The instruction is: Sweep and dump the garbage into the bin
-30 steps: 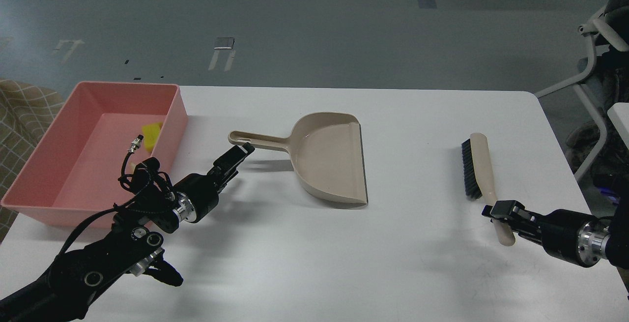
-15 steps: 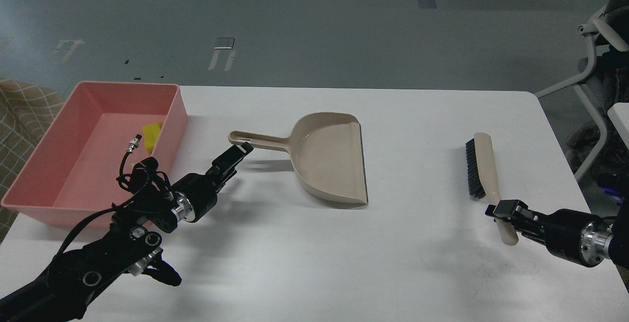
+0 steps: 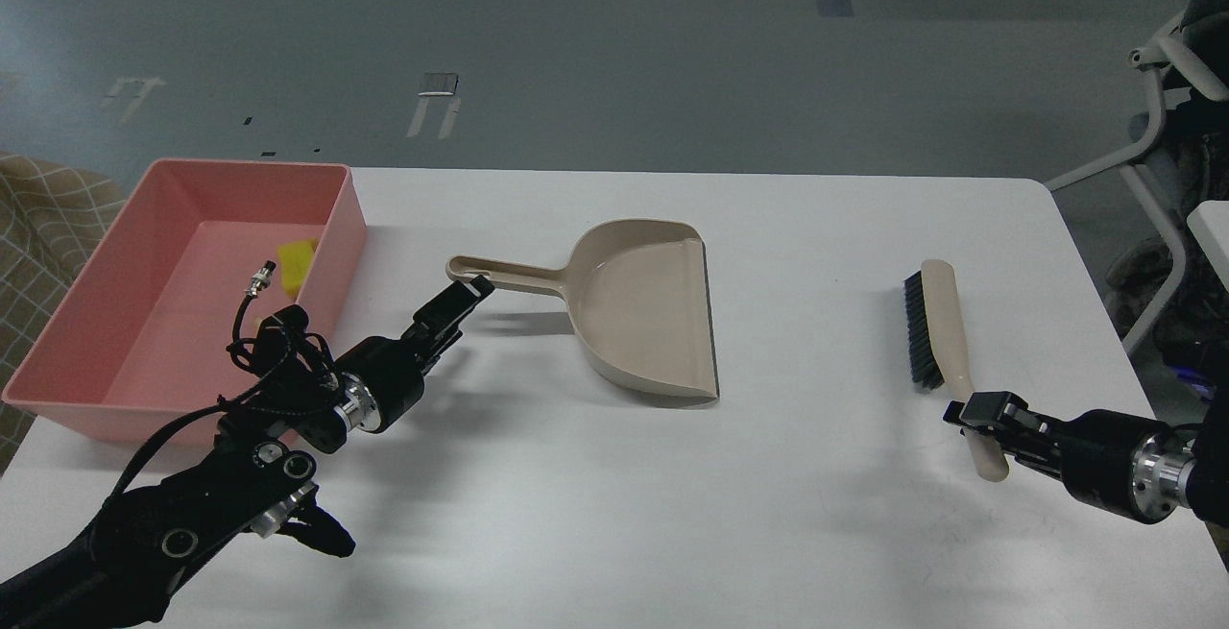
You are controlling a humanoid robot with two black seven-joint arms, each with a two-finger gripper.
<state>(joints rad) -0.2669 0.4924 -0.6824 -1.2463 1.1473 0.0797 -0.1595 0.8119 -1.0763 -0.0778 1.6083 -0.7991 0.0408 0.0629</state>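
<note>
The pink bin (image 3: 115, 254) stands at the table's left. A yellow sponge piece (image 3: 298, 260) lies inside it near the far right corner. The whitish foam slice is not in view. The beige dustpan (image 3: 648, 312) lies empty at the table's middle, handle pointing left. My left gripper (image 3: 469, 296) hovers just below the tip of the dustpan handle; its fingers cannot be told apart. My right gripper (image 3: 977, 415) is shut on the beige handle of the brush (image 3: 939, 326), whose black bristles face left.
The white table (image 3: 768, 495) ends close behind the bin and dustpan. A chair frame (image 3: 1162, 130) stands past the table's right edge. A patterned cloth (image 3: 38, 216) lies left of the bin.
The brush swung slightly right and back left in my right gripper. My left gripper stayed in place near the dustpan handle.
</note>
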